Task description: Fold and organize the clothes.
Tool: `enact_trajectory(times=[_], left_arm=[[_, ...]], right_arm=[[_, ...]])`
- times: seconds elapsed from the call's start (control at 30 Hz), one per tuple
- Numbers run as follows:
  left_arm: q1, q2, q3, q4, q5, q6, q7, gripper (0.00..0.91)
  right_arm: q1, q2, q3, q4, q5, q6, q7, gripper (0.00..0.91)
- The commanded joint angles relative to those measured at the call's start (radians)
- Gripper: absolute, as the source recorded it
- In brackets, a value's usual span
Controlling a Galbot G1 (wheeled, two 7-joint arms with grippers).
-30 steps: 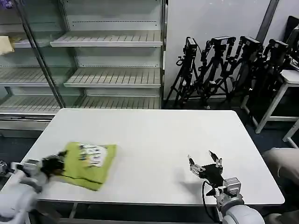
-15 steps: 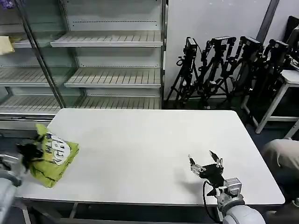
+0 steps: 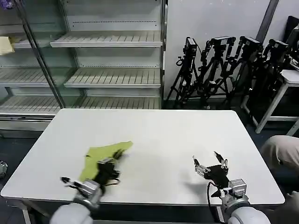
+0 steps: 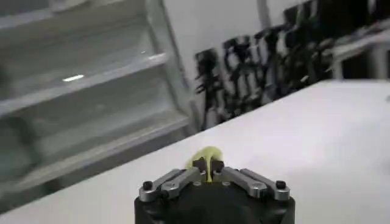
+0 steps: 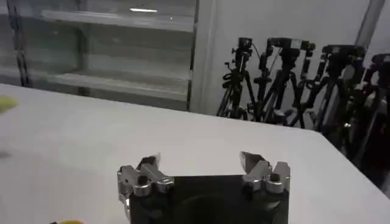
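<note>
- The T-shirt (image 3: pixel 103 154) hangs from the left gripper above the near-left part of the desk (image 3: pixel 154 135), one corner reaching toward the middle.
- The left gripper (image 3: pixel 111 164) is raised at the shirt's edge, fingers pinched together on a fold of the green cloth, as its wrist view confirms (image 4: pixel 208 165).
- To do this step well, I'd keep the pinch firm, draw the fabric low and evenly so it doesn't bunch, then release it squarely.
- The right gripper (image 3: pixel 211 164) hovers over the desk's near-right part, fingers spread wide, holding nothing.
</note>
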Motion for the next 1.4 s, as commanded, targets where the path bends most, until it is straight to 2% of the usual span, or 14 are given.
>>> enact_trajectory(times=[0.03,0.1,0.17,0.23,0.47,0.6,0.63,0.67,0.83,1.0,1.1,1.2,1.33,1.4], left_arm=[[-0.146,-0.158,0.306,0.151,0.054,-0.045,-0.045,0.01],[-0.191,-0.154,0.31,0.187,0.057,-0.072,-0.032,0.01],[-0.224,-0.15,0.312,0.213,0.048,-0.075,-0.029,0.01],[-0.263,-0.146,0.324,0.235,0.01,-0.072,-0.029,0.01],[-0.265,-0.166,0.38,0.24,-0.015,-0.067,-0.03,0.01],[-0.249,-0.181,0.407,0.238,-0.009,-0.065,-0.032,0.04],[-0.247,-0.183,0.41,0.239,-0.003,-0.061,-0.032,0.242],[-0.245,-0.187,0.413,0.239,-0.002,-0.063,-0.032,0.907],[-0.223,-0.199,0.4,0.168,-0.062,-0.072,-0.032,0.907],[-0.191,-0.183,0.309,0.078,-0.071,-0.103,-0.013,0.907],[-0.161,-0.158,0.196,0.031,-0.096,-0.126,-0.011,0.907],[-0.093,-0.118,0.016,0.024,-0.1,-0.21,0.001,0.907],[-0.07,-0.082,-0.221,0.129,-0.049,-0.373,0.096,0.907],[-0.063,-0.07,-0.263,0.162,-0.04,-0.398,0.121,0.907]], right_arm=[[-0.002,-0.014,0.071,0.028,0.014,-0.005,0.0,0.907],[0.009,-0.015,0.08,0.03,0.029,-0.008,0.005,0.907],[0.027,-0.017,0.081,0.032,0.051,-0.023,0.035,0.907],[0.049,-0.018,0.076,0.023,0.052,0.017,0.067,0.907],[0.129,-0.045,0.08,0.021,0.059,0.029,0.085,0.907],[0.143,-0.052,0.087,0.014,0.057,0.036,0.086,0.907],[0.145,-0.051,0.086,0.011,0.056,0.038,0.086,0.907],[0.145,-0.051,0.083,0.009,0.057,0.042,0.087,0.907],[0.148,-0.05,0.073,0.0,0.057,0.043,0.086,0.907],[0.171,-0.05,0.065,-0.026,0.052,0.054,0.084,0.907],[0.192,-0.047,0.061,-0.081,-0.048,0.115,0.064,0.907],[0.198,-0.043,0.068,-0.12,-0.042,0.163,0.045,0.907],[0.225,-0.023,0.057,-0.161,-0.036,0.169,0.039,0.907],[0.232,-0.019,0.051,-0.172,-0.036,0.169,0.036,0.907]])
